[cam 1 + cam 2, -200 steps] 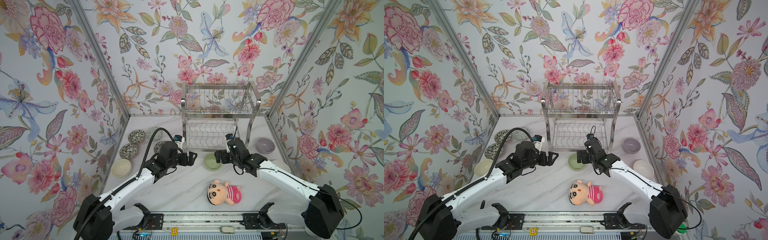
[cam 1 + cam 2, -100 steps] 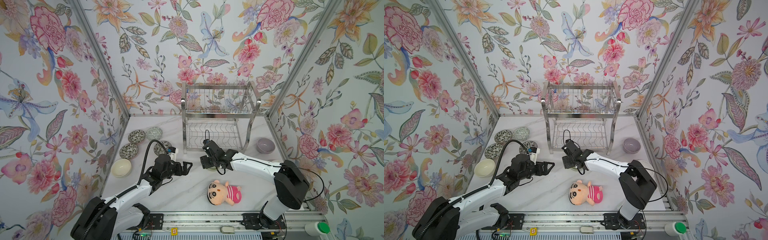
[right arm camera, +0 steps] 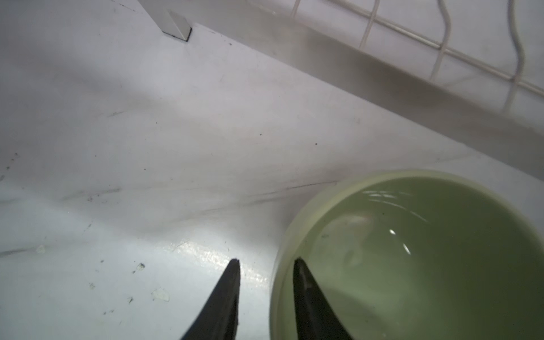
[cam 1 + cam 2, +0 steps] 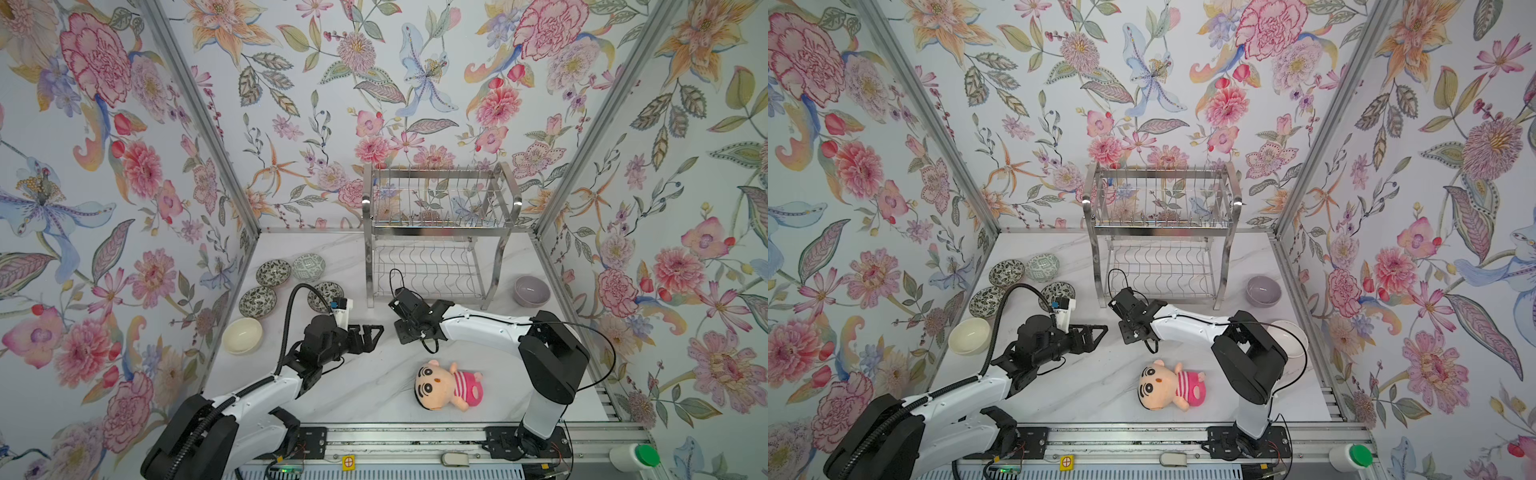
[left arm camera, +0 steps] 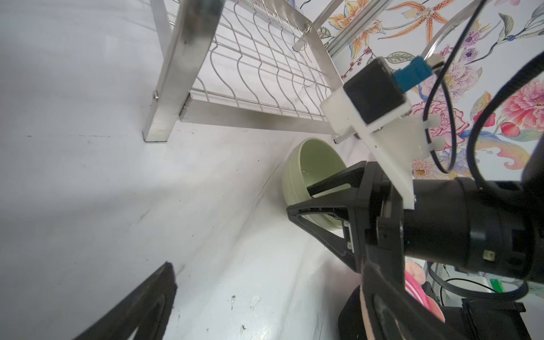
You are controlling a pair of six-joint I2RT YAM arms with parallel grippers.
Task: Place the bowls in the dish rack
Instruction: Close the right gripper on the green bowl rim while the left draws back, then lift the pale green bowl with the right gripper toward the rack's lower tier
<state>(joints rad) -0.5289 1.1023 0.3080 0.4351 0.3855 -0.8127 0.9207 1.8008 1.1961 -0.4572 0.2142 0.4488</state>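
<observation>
Two tiers of the dish rack [image 4: 440, 227] stand empty at the back of the marbled surface [image 4: 353, 386]; every bowl in view sits outside it. The right arm [image 4: 482, 328], which a second ago reached in from the right side, now lies across the rack's front with its elbow swung inward, away from the near edge. The left arm [image 4: 257, 395] has drawn back a little from the rack. A plush doll [image 4: 449, 386] lies near the front edge.

Four patterned bowls [image 4: 273, 273] cluster by the left wall, with a cream bowl [image 4: 242, 336] just in front of them. A lavender bowl [image 4: 532, 291] sits right of the rack, and in a top view a pale bowl [image 4: 1293, 338] shows partly behind the right elbow. The pale green bowl [image 3: 412, 250] rests upright on the surface just in front of the rack's lower rail, hidden under the right arm in both top views.

The left pincer [image 4: 372, 336] hangs spread wide and empty, apart from every bowl. The right pincer [image 3: 265, 263], wide apart a second ago, has narrowed astride the green bowl's rim, one finger inside and one outside. A sliver of surface shows between the outer finger and the wall, so this is not yet a firm pinch. The first pick-up looks under way; loading has yet to begin.
</observation>
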